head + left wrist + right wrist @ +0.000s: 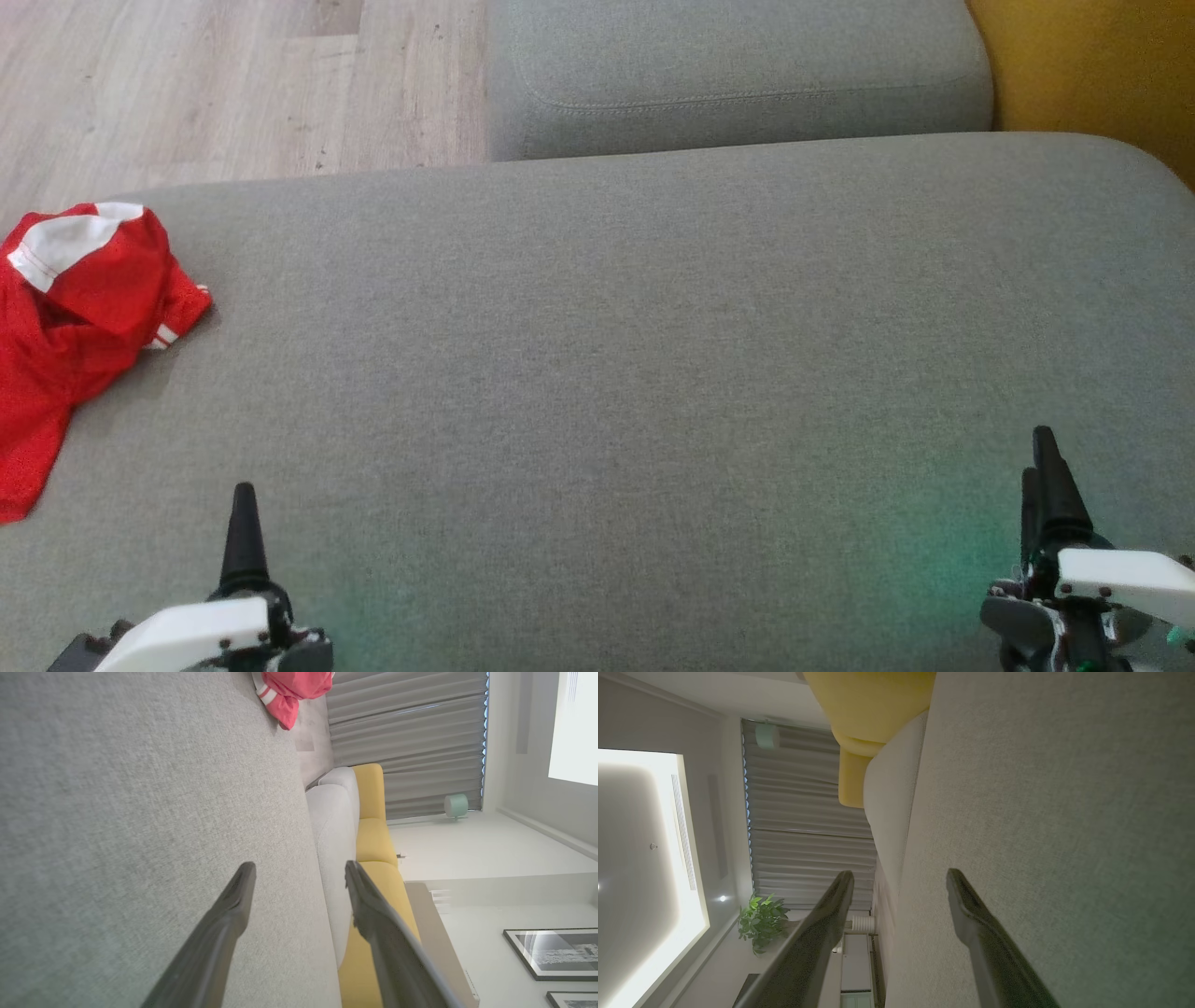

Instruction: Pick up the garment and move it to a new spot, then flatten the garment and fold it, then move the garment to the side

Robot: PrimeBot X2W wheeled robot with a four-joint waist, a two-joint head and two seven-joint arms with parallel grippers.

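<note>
The red garment [65, 317] is seen in a crumpled heap at the left edge of the grey cushion [653, 373], close to its far left corner. Part of it runs past the left side of the head view, so it cannot be told if some of it hangs over the edge. It is not flat and not folded, so the pick-up is judged to be the step in hand.

The left gripper [245, 541] is held well above the near edge, with its fingers wide apart and nothing between them. The right gripper [1044, 485] is held near the near right corner, also wide open and empty. Neither one is touching the garment.

The garment is best reached by the left gripper, which is nearer. A thick fold on top should be pinched, not one thin layer, so that the cloth is not dropped. It should be lifted up before it is carried across, so that it is not dragged.

Lots of bare room is left in the middle of the cushion for laying it flat. The wood floor [187, 84] lies past the far left corner, and the cloth could slip off there. A second cushion [738, 84] sits behind the far edge.
</note>
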